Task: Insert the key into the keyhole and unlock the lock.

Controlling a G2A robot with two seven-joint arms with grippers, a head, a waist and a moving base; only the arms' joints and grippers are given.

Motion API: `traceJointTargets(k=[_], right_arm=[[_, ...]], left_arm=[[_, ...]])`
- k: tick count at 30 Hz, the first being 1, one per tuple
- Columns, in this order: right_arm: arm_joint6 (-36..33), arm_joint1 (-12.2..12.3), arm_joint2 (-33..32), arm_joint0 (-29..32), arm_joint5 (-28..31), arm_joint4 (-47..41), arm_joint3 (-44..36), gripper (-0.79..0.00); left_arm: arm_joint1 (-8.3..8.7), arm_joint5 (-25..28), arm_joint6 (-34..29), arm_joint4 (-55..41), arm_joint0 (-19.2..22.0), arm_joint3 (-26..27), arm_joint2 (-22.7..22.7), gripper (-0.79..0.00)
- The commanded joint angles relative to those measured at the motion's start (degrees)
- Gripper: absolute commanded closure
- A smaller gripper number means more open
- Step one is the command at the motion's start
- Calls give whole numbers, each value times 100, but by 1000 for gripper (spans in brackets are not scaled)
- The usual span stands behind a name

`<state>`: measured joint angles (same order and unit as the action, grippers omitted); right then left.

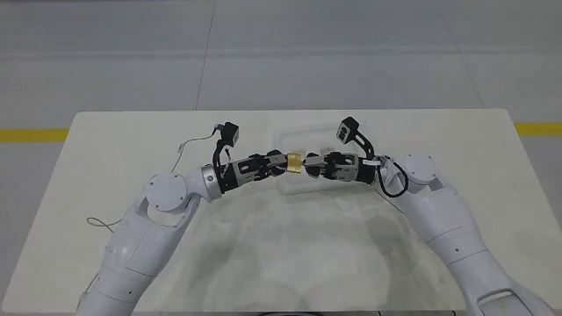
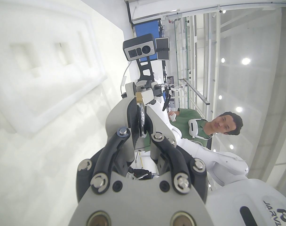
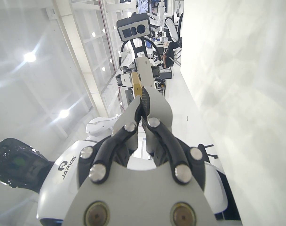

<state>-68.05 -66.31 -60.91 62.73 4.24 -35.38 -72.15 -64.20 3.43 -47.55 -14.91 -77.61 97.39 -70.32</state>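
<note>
A brass padlock (image 1: 296, 163) hangs in the air above the white table (image 1: 123, 167), between my two grippers, which meet tip to tip. My left gripper (image 1: 279, 163) is shut on the lock; in the left wrist view its silver shackle (image 2: 141, 118) lies between the fingers and the brass body (image 2: 139, 98) sticks out beyond them. My right gripper (image 1: 313, 165) faces it from the other side. In the right wrist view the right gripper (image 3: 140, 99) is pinched shut right at the end of the brass lock (image 3: 136, 83). The key is hidden between its pads.
A white foam tray (image 1: 307, 133) with shallow rectangular recesses (image 2: 25, 56) lies on the table just behind and under the grippers. A thin white cable (image 1: 195, 140) trails on the table left of the tray. The table edges lie far from both grippers.
</note>
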Motion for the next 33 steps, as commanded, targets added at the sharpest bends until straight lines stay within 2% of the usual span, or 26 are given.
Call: traceJointTargets(k=[1, 10, 27, 33], right_arm=[[-20, -2, 3, -14, -37, -23, 23, 0], [-53, -16, 57, -66, -345, -124, 115, 0], [24, -11, 41, -31, -344, -103, 90, 0], [-36, 9, -18, 58, -634, -281, -43, 0]], left_arm=[[2, 14, -13, 1, 9, -4, 7, 0], [13, 44, -37, -6, 36, -29, 20, 0], [27, 21, -18, -34, 78, -69, 62, 0], [28, 50, -38, -51, 114, -99, 90, 0]])
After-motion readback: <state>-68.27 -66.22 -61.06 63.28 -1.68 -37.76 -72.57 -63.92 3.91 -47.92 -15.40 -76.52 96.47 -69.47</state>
